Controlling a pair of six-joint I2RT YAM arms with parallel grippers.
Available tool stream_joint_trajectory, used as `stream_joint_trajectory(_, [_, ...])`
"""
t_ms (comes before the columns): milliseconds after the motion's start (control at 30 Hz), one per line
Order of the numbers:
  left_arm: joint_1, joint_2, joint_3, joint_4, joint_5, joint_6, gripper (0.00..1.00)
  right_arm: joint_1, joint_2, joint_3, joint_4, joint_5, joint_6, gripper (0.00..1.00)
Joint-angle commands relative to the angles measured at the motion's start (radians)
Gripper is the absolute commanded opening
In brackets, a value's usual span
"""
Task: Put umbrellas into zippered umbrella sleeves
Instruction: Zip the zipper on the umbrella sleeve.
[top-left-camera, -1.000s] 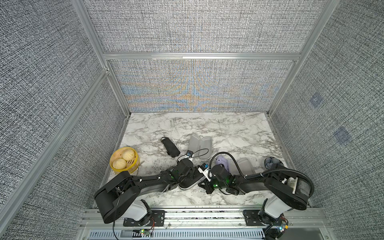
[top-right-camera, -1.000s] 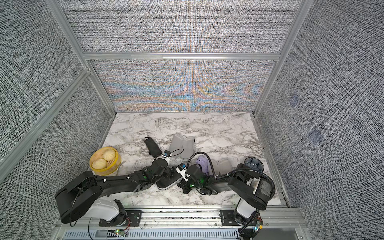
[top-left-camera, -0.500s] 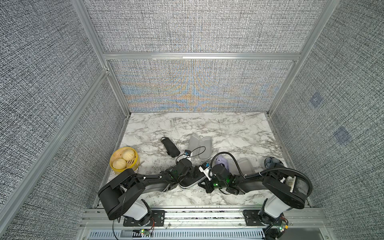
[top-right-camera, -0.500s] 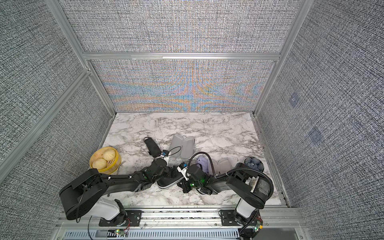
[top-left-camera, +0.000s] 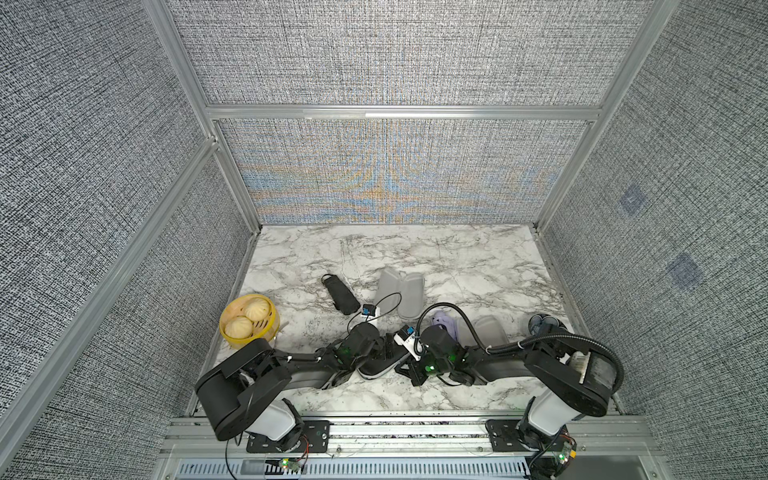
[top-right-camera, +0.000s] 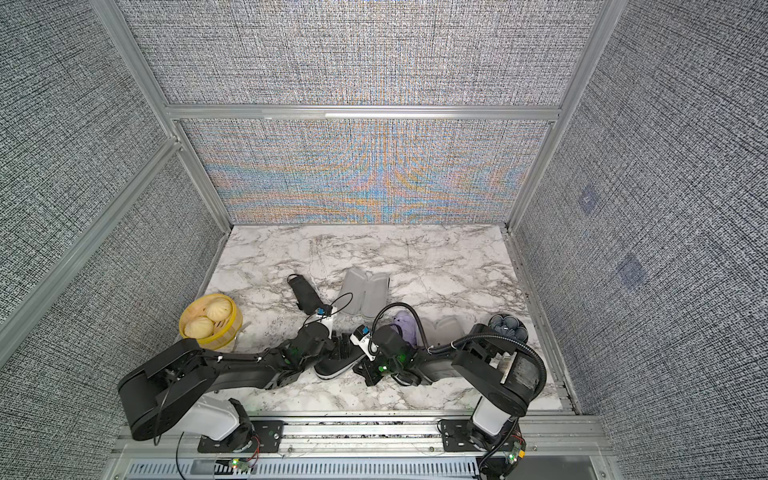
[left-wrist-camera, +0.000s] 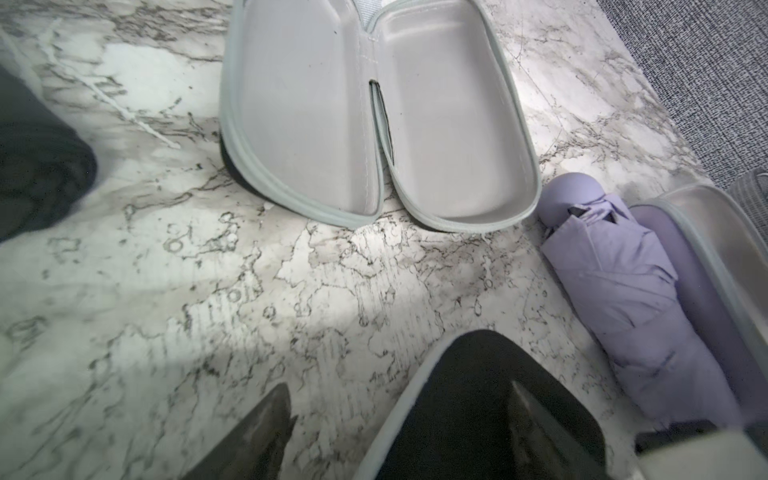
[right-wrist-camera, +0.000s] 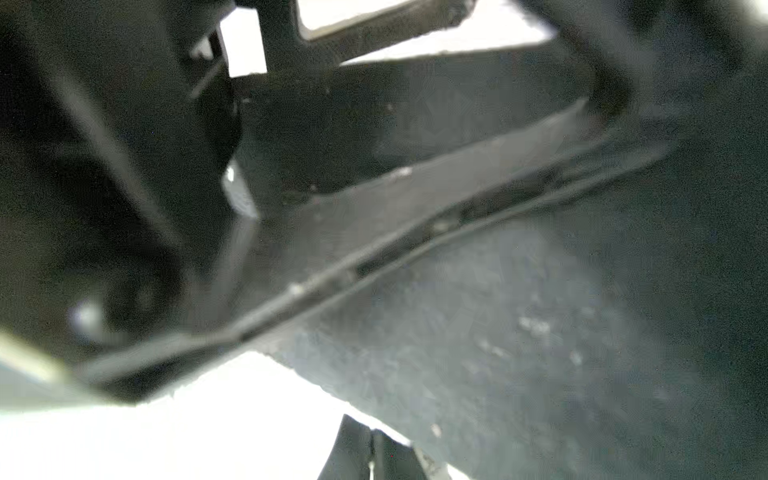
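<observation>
Since the black sleeve (top-left-camera: 380, 366) is a rigid shell with a smooth skin, expect it to be light and stiff, and to skate on the marble table (top-left-camera: 415, 257) unless you pin it.

- It lies near the front edge between your two arms, halves folded together, with the light zip edge (left-wrist-camera: 388, 415) showing. You cannot see whether an umbrella is inside.
- Left gripper (left-wrist-camera: 401, 390): the jaws are spread. One finger (left-wrist-camera: 257, 432) is over bare marble, the other over the shell's back. It is not clamped.
- Right gripper (right-wrist-camera: 365, 449): the jaws are pressed together, close against the zip seam. The view is too blurred to tell whether the pull is between them.
- Judgement: take the shell across its short width with your left, well back from the seam, so the zip runs against a fixed body. Squeeze gently, because a hard curved shell may pop sideways.
- Just beyond, the lavender umbrella (left-wrist-camera: 631, 299) lies against the open lavender sleeve (top-left-camera: 488, 332). It is a soft fabric bundle, so take it mid-length and not by the loose folds.
- Farther back is a second open sleeve (top-left-camera: 401, 291), grey lining up and empty. The black umbrella (top-left-camera: 340, 294) is beside it, and the two are apart.
- The yellow basket (top-left-camera: 253, 352) of buns sits off to the left. It is not your concern.
</observation>
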Motion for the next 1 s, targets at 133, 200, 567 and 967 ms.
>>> stream_joint_trajectory(133, [-0.024, -0.025, -0.048, -0.157, 0.394, 0.121, 0.72, -0.038, 0.034, 0.088, -0.091, 0.125, -0.067, 0.0])
stream_joint_trajectory(200, [-0.024, 0.012, -0.062, -0.107, 0.406, 0.108, 0.72, -0.04, 0.045, 0.123, -0.124, 0.123, -0.1, 0.0])
stream_joint_trajectory(567, [-0.024, -0.217, -0.145, -0.198, 0.193, 0.012, 0.62, -0.046, 0.055, 0.138, -0.111, 0.075, -0.121, 0.0])
stream_joint_trajectory(967, [-0.022, -0.028, -0.096, -0.111, 0.23, 0.017, 0.43, -0.009, 0.037, 0.087, -0.064, 0.026, -0.164, 0.0])
